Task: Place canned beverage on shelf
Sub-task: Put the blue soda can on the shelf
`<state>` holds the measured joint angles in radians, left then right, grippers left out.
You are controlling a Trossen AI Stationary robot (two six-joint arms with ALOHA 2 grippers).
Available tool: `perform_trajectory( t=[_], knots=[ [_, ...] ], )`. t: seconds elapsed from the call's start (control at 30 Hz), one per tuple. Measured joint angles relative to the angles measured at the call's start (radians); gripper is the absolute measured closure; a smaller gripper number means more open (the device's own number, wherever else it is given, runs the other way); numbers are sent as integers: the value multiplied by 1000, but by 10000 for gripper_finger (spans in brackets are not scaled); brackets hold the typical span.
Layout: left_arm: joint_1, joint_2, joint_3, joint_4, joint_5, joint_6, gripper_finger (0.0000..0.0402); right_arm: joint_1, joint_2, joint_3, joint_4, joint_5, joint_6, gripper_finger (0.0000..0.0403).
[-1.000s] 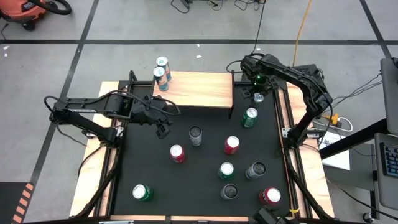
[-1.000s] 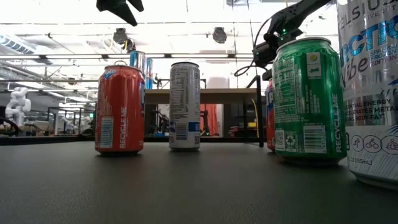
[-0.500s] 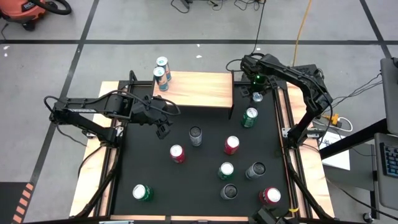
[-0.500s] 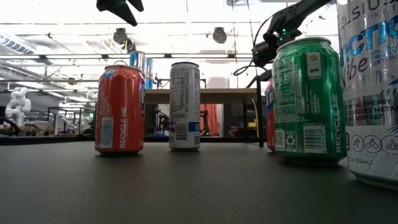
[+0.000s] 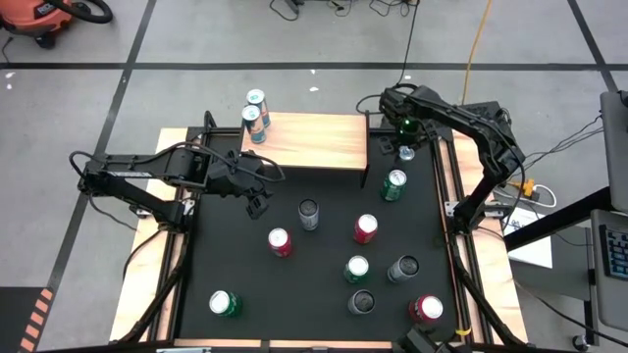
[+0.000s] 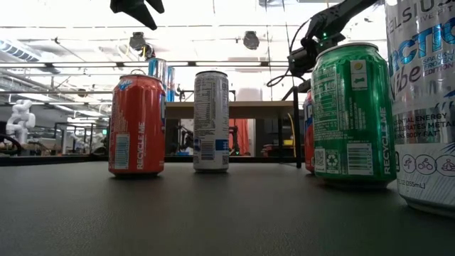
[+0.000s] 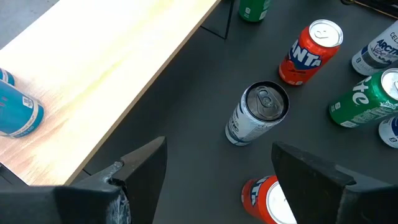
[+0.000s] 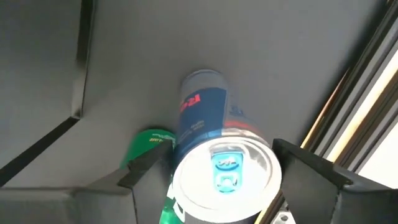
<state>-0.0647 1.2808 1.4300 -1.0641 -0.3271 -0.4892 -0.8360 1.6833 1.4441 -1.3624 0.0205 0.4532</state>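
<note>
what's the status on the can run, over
Left gripper open, empty, above table cans. Right gripper around blue can, right of shelf. Two cans shelved. Nothing blocking.

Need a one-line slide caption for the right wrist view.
Right gripper straddling an upright blue-and-silver beverage can on the black tabletop, a green can close beside it.

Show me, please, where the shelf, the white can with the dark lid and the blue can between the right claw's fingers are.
Shelf (image 5: 314, 142): high view, bare middle of the wooden board.
White can (image 7: 256, 114): left wrist view, on its side wall.
Blue can (image 8: 225, 170): right wrist view, on its lid.
</note>
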Motion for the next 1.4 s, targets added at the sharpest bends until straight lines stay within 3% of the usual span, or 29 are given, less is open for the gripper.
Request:
perform_trajectory(
  t=[0.23,0.83,1.13,1.4],
  knots=[
    [0,0,0,0,0,0,114,0,-2,-68,22,-30,-13,151],
    [1,0,0,0,0,-1,114,0,-5,-70,22,-50,-34,152],
    [0,0,0,0,0,-2,114,0,-6,-70,23,-70,-38,191],
    [0,0,0,0,0,-1,114,0,-12,-70,19,-77,-48,177]
  ],
)
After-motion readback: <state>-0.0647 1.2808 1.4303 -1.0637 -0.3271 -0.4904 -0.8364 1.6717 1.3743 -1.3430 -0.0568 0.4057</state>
